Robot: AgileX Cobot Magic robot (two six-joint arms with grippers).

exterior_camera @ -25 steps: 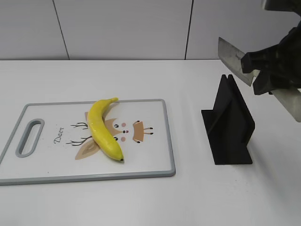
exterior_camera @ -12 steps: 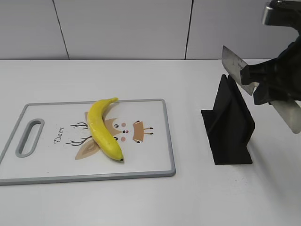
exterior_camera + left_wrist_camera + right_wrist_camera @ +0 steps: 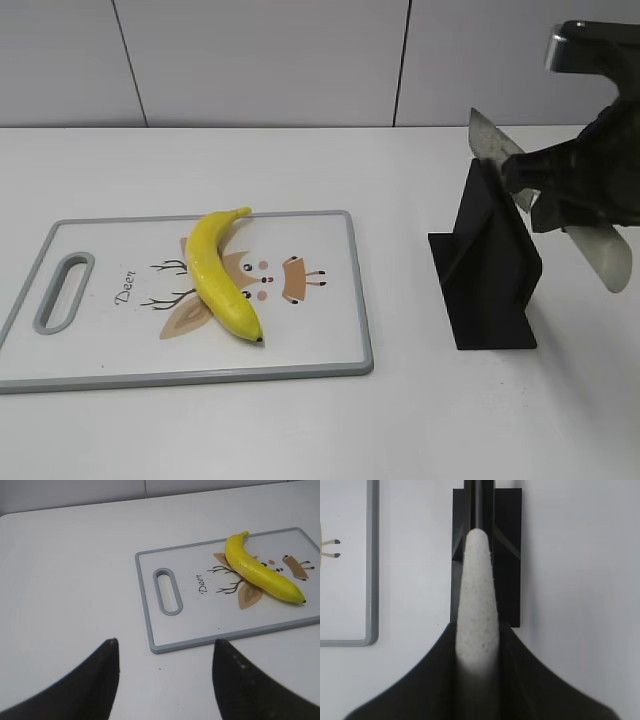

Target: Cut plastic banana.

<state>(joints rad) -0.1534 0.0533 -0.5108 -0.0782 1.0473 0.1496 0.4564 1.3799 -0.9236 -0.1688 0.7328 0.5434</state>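
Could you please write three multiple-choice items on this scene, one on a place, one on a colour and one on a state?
1. Where does the plastic banana lie?
A. on the cutting board
B. on the bare table
C. in the black stand

2. What colour is the knife stand?
A. white
B. grey
C. black

3. What is the right gripper doing?
A. hanging open and empty
B. holding the knife
C. pressing the banana

Answers: 1 A, it rests on the board's deer picture; 2 C, the stand is dark against the white table; 3 B, its fingers close on the knife's pale handle above the stand.
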